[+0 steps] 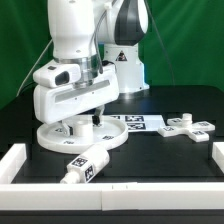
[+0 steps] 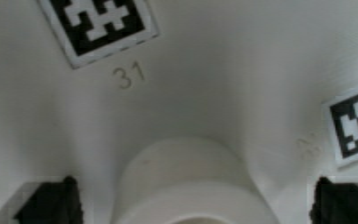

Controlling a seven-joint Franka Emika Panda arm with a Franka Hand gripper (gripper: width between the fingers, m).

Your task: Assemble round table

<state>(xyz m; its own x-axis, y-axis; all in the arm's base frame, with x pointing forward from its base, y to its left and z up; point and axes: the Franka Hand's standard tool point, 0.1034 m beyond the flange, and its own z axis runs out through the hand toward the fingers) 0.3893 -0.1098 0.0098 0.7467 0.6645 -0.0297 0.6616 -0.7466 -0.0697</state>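
Marker board (image 1: 138, 122) on black table (image 1: 172, 156), white border rails (image 1: 14, 163) at edges, green backdrop (image 1: 20, 40).

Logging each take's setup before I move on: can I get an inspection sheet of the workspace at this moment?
Surface: black table, edged by white border rails.
Job's things: round disc lies flat under the arm, its hub facing up. The cylindrical leg lies on its side, nearer the camera than the disc. The cross-shaped foot lies flat toward the exterior view's right.
Clutter: marker board between disc and foot; nothing else seen.
Grippers: gripper open, low over the disc, straddling the hub without touching it.
Cables: grey cables along the arm.
Surroundings: green backdrop.
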